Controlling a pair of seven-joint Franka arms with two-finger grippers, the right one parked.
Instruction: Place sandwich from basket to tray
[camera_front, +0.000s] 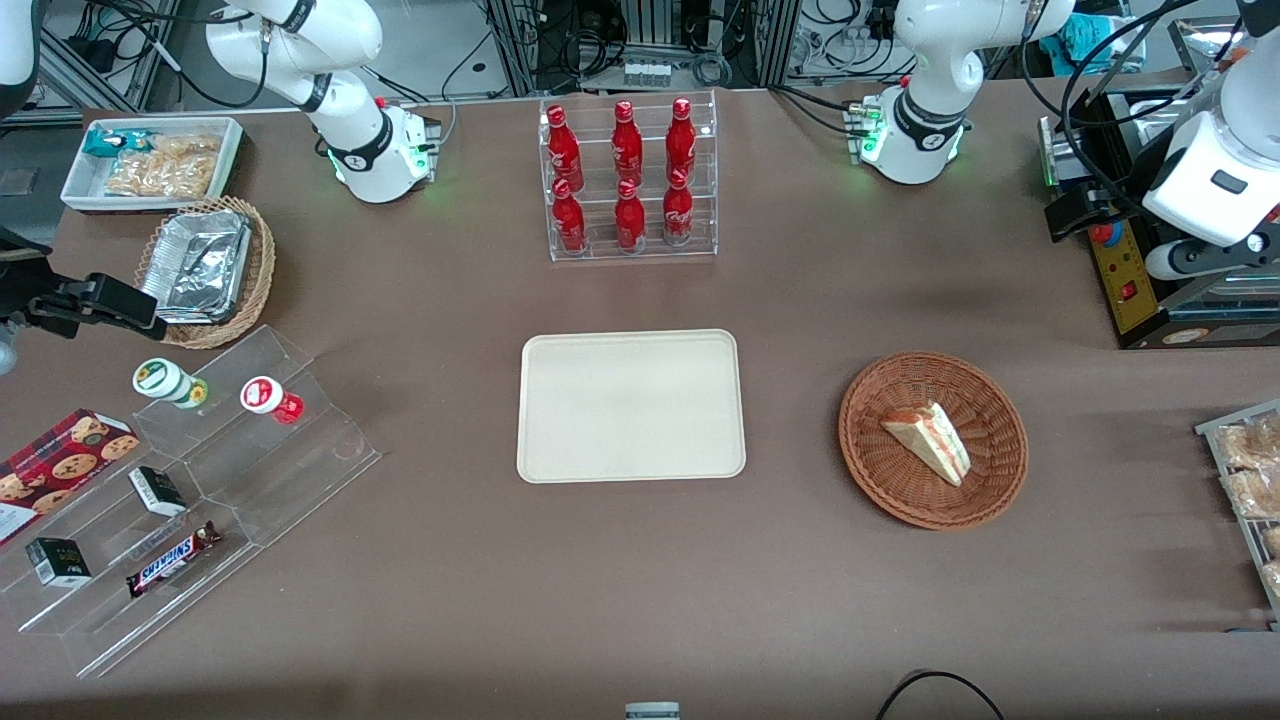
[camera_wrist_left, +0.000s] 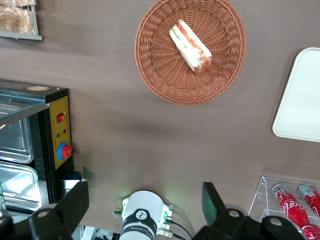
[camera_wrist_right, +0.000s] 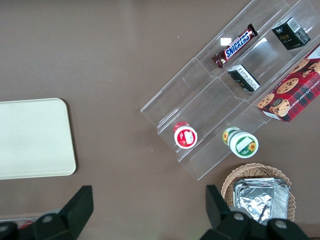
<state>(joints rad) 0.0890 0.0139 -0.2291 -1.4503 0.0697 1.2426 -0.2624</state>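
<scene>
Brown table: sandwich (camera_front: 928, 441) lies in basket (camera_front: 880, 470) at 3 o'clock of tray (camera_front: 630, 405), long axis 10-to-4 o'clock in front view; gripper (camera_wrist_left: 145, 205) hangs released, high above, well apart from basket.

Nothing over the sandwich (camera_wrist_left: 190, 45) in the basket (camera_wrist_left: 155, 75), well below the gripper (camera_wrist_left: 145, 200) (fingers spread wide). Bare table from basket to tray (camera_front: 630, 470). Bottle rack (camera_front: 630, 180) and control box (camera_wrist_left: 55, 130) stand nearer the gripper.
</scene>
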